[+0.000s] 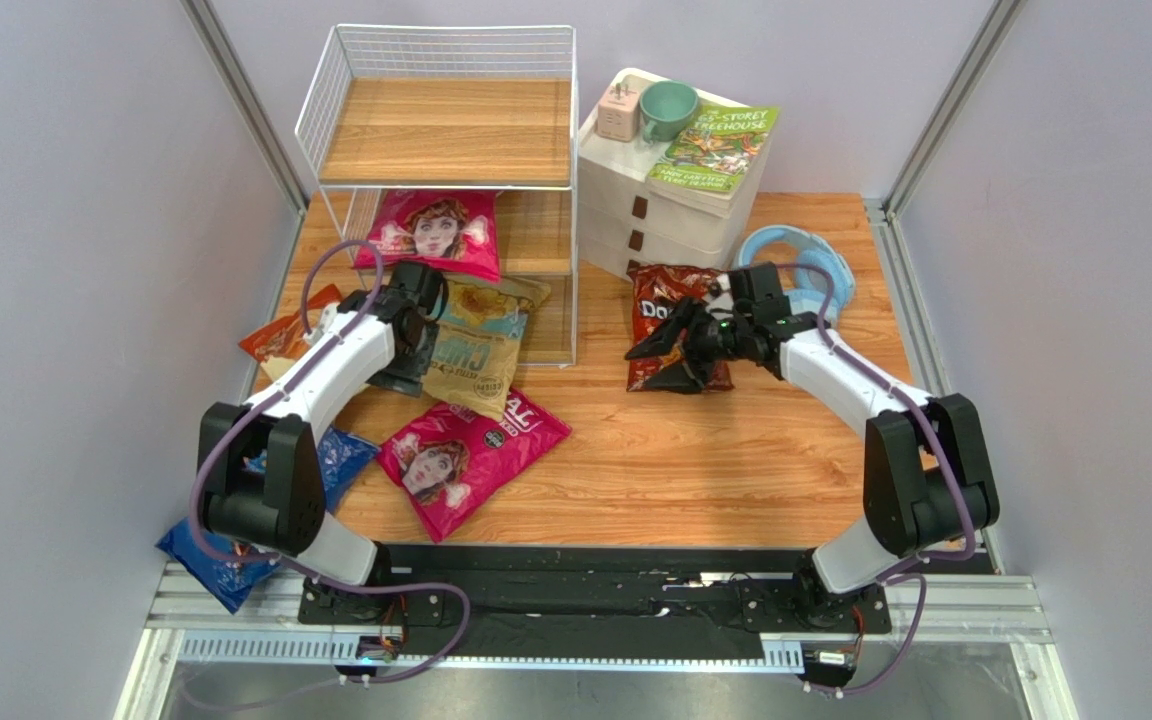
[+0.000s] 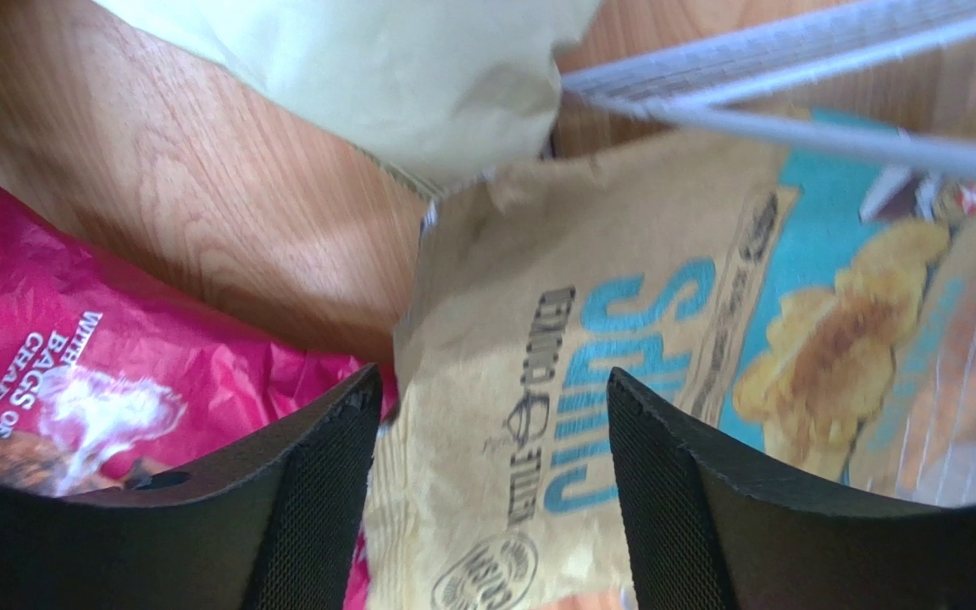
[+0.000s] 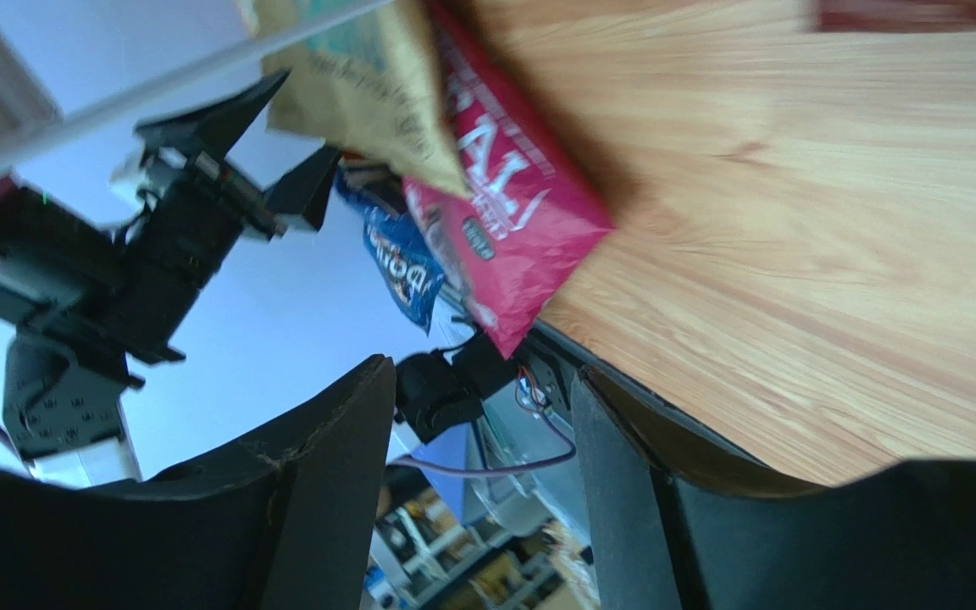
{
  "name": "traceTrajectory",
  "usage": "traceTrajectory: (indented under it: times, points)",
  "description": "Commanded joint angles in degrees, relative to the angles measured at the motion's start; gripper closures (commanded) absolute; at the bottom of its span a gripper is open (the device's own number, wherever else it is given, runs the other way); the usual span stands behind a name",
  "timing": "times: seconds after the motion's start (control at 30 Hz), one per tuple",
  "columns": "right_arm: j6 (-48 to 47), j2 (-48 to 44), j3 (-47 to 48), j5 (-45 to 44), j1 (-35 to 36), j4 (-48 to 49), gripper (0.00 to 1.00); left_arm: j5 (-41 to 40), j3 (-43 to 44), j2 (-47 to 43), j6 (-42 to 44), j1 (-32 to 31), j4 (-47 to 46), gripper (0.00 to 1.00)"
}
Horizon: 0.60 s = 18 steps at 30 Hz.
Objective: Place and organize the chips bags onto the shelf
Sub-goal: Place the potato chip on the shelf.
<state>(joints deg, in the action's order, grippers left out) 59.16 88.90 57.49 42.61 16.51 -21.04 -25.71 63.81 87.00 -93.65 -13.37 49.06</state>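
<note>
Nudging the tan bag (image 2: 608,331) deeper looks like the job: it lies half out of the shelf's (image 1: 447,132) lowest tier, onto the counter (image 1: 717,465). Left hand (image 2: 493,375) is spread beside it; push low, clear of the wire. Right hand (image 3: 483,369) hangs spread over the red bag (image 1: 668,293).

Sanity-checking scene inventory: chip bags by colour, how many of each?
Magenta bags: 2
Tan-and-teal bag: 1
Red Doritos bag: 1
Blue bags: 2
Orange-and-cream bag: 1
Total: 7
</note>
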Motion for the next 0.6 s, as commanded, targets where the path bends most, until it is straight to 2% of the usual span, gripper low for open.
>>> traceTrajectory:
  times: [0.0, 0.03, 0.13, 0.33, 0.47, 0.57]
  points:
    - [0.0, 2.0, 4.7, 3.0, 6.7, 8.6, 0.40, 4.3, -2.3, -5.4, 8.1, -0.1, -1.6, 0.27]
    - [1.5, 2.7, 4.8, 3.4, 7.8, 11.7, 0.40, 4.6, -2.9, -7.0, 8.7, -0.1, -2.3, 0.24]
    - [1.1, 5.6, 6.5, 2.7, 12.7, 13.8, 0.39, 6.3, -5.8, -11.0, 12.1, -0.1, -2.6, 0.23]
    - [-4.5, 10.1, 9.7, 0.3, 18.1, 10.8, 0.39, 7.7, -9.7, -17.1, 18.5, -0.1, -4.9, 0.24]
    - [-4.8, 12.9, 12.5, 0.2, 19.5, 11.1, 0.41, 9.5, -10.5, -20.1, 20.7, 0.0, -8.4, 0.25]
    - [-5.5, 15.0, 15.3, -0.7, 21.2, 11.1, 0.41, 12.4, -9.4, -21.0, 22.8, 0.0, -5.0, 0.26]
